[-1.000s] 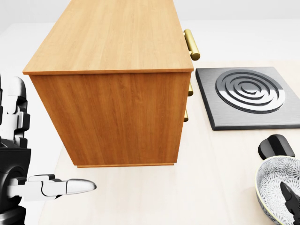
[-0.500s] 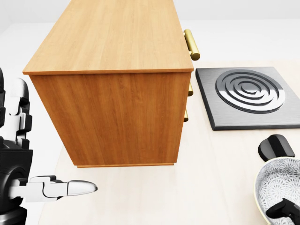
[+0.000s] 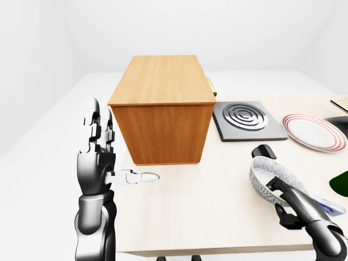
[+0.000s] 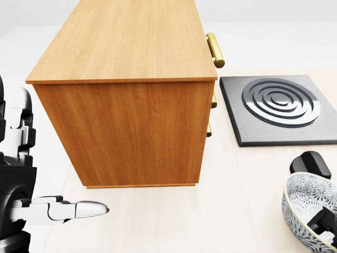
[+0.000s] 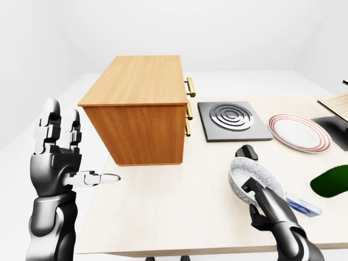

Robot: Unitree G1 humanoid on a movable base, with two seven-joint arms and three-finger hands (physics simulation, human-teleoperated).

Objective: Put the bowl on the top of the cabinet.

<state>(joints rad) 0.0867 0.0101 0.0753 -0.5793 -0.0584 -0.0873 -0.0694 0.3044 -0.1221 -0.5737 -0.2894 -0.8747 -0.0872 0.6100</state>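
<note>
Bowl (image 5: 251, 180) at lower right of the right-eye view, tilted, raised off the counter (image 5: 174, 206), gripped at its rim by the right hand (image 5: 255, 190) fingers. Cabinet (image 3: 160, 106) stands upper centre, top bare. Left hand (image 3: 100, 157) at lower left, fingers spread open, holding nothing.

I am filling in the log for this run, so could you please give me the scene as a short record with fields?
bowl: patterned bowl tilted, gripped at its rim by the right hand, near the table's right side
left hand: left hand raised, fingers spread, holding nothing
cabinet: wooden cabinet on the table, top bare
beside cabinet: stove plate, then striped plate to its right
task state: bowl not yet on cabinet
</note>
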